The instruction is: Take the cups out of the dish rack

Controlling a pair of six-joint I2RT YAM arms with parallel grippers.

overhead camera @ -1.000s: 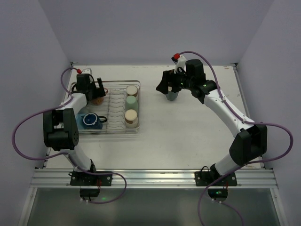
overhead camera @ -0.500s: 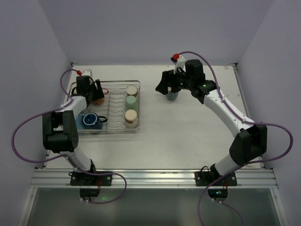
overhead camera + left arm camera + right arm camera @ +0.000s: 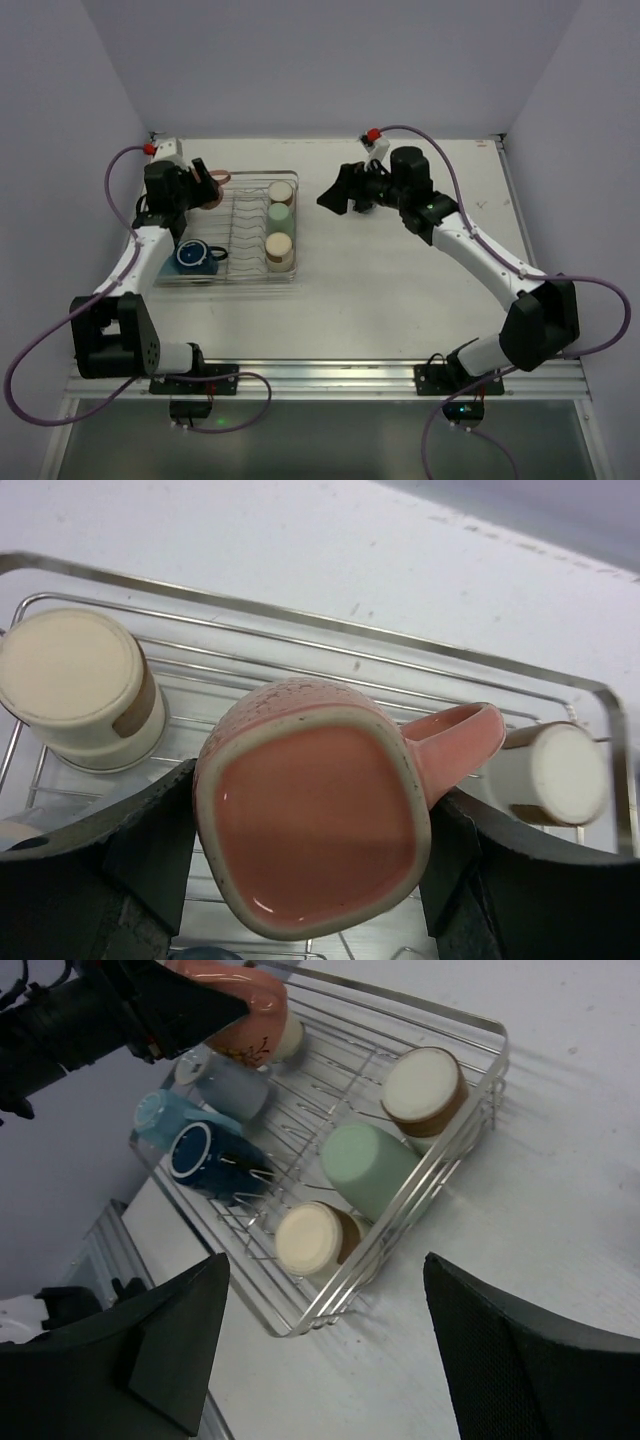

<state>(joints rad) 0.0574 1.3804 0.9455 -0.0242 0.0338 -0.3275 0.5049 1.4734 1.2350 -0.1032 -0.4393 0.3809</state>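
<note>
The silver wire dish rack (image 3: 230, 272) sits at the table's left. My left gripper (image 3: 207, 185) is shut on a salmon pink mug (image 3: 318, 818), held above the rack's far-left end with its base towards the camera and its handle (image 3: 462, 742) to the right. In the rack lie three beige tumblers (image 3: 424, 1090) (image 3: 314, 1238), a pale green tumbler (image 3: 368, 1170), a navy mug (image 3: 205, 1155), a light blue mug (image 3: 158, 1115) and a grey-blue mug (image 3: 236, 1088). My right gripper (image 3: 340, 190) hangs open and empty in the air, right of the rack.
The rack's raised wire rim (image 3: 300, 622) runs under the held mug. Purple walls close in the table on the left, back and right. A metal rail (image 3: 320, 378) runs along the near edge by the arm bases.
The left gripper shut on the pink mug and lifted it up out of the rack. The right gripper swung left towards the rack, staying open.
</note>
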